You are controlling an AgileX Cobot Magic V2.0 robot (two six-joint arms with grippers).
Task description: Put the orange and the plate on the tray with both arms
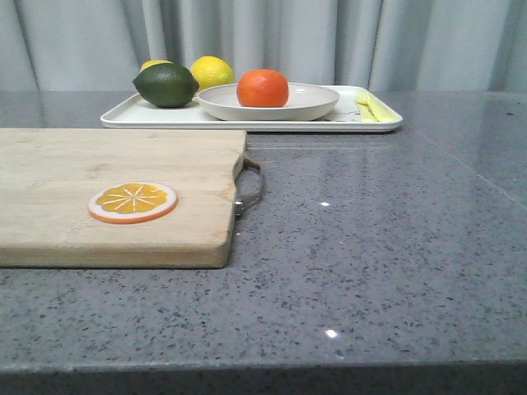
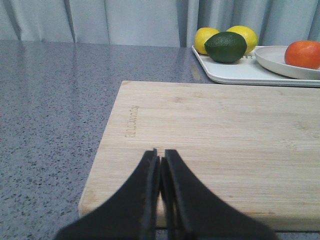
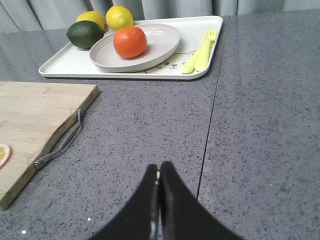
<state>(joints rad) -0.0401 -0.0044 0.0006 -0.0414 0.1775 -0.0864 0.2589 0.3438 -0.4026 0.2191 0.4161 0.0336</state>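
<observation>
While both arms hang back from the far end of the grey speckled table (image 1: 395,247), the orange (image 1: 263,88) sits inside the plate (image 1: 313,100), and the plate rests on the white tray (image 1: 132,113) near the curtain (image 1: 272,37). Sharing the tray are a dark green lime (image 1: 166,85) and two lemons (image 1: 212,72) at its left end, just beside the plate, and a pale yellow fork (image 3: 206,45) lying with a second yellow utensil at its right end. A faint bear drawing on the tray floor peeks out from under the plate's near rim in the right wrist view.

Closer to the camera, a wooden cutting board (image 1: 99,164) covers the left part of the table, its metal handle (image 1: 251,185) pointing toward the middle. A flat orange slice (image 1: 132,202) with a white rim lies on the board, well apart from the tray.

The left gripper (image 2: 161,160) is clenched with nothing between its black fingers, which meet tip to tip above the near edge of the board. The right gripper (image 3: 158,172) is likewise pressed closed and empty, poised over bare tabletop to the right of the board, with the tray and its fruit well ahead of it. Neither gripper shows in the front view.
</observation>
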